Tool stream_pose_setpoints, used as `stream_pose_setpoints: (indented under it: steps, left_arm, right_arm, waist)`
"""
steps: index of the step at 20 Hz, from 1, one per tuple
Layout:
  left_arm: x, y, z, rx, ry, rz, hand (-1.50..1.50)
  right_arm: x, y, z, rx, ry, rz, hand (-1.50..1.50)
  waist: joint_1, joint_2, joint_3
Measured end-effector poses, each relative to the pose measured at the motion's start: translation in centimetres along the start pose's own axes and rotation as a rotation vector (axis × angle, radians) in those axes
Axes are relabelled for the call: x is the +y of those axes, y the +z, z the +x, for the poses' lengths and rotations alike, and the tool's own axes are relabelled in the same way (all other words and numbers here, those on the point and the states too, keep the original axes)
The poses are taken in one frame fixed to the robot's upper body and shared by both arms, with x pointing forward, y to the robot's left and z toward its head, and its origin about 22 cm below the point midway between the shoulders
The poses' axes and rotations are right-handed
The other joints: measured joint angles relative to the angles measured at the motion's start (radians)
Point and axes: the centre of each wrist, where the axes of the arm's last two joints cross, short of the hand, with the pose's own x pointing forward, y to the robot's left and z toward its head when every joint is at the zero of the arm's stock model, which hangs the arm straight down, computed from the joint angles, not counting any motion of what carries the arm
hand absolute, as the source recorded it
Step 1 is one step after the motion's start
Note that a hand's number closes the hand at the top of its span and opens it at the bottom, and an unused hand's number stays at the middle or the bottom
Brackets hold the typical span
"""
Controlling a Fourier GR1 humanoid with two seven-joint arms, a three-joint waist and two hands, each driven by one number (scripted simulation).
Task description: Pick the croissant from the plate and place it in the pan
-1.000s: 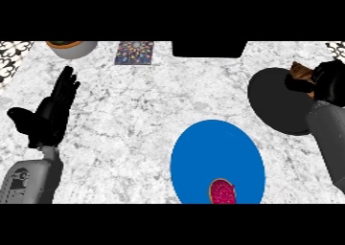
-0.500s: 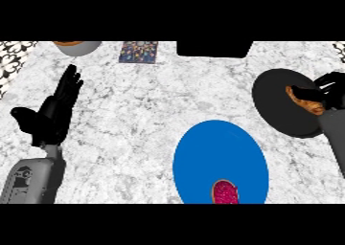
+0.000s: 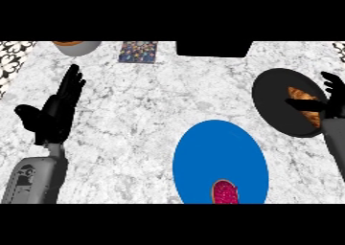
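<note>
Robot hand on the left (image 3: 53,111) rests released at the left side of the white marbled desk (image 3: 147,105), black fingers straight and pointing up, grey forearm coming in from the lower edge. Grey round bowl (image 3: 76,46) sits at the desk's far left edge, a small patterned square card (image 3: 138,51) just right of it, then a black rectangular block (image 3: 212,48) at the far edge. Big round blue plate (image 3: 219,160) lies near the middle-front, with a pink-red speckled item (image 3: 225,192) on its near rim. Round black pan (image 3: 285,107) lies at right, apart from the plate. Golden-brown croissant (image 3: 303,98) lies inside the pan, toward its right side. Right robot hand (image 3: 332,98) is over the pan's right edge, fingers spread and released, thumb reaching across the croissant; contact cannot be told.
</note>
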Motion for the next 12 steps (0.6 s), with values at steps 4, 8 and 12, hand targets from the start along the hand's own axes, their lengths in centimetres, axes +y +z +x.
stream_pose_setpoints:
  steps: [4,8,12]
  left_arm:
    - [0.3,0.4,0.0,0.012,0.002,0.008,0.00]
    - [1.1,1.2,-0.7,0.027,-0.006,0.027,0.00]
    - [1.8,1.3,-0.9,0.037,-0.013,0.050,0.00]
  right_arm:
    - [0.2,0.4,-0.7,-0.052,-0.122,-0.086,-1.50]
    - [0.2,1.0,-1.8,-0.079,-0.263,-0.126,-1.50]
    - [0.1,2.3,-3.8,-0.115,-0.394,-0.062,-1.50]
  waist:
    - [-0.013,-0.008,-0.001]
    - [-0.031,-0.016,-0.003]
    - [-0.057,-0.027,-0.005]
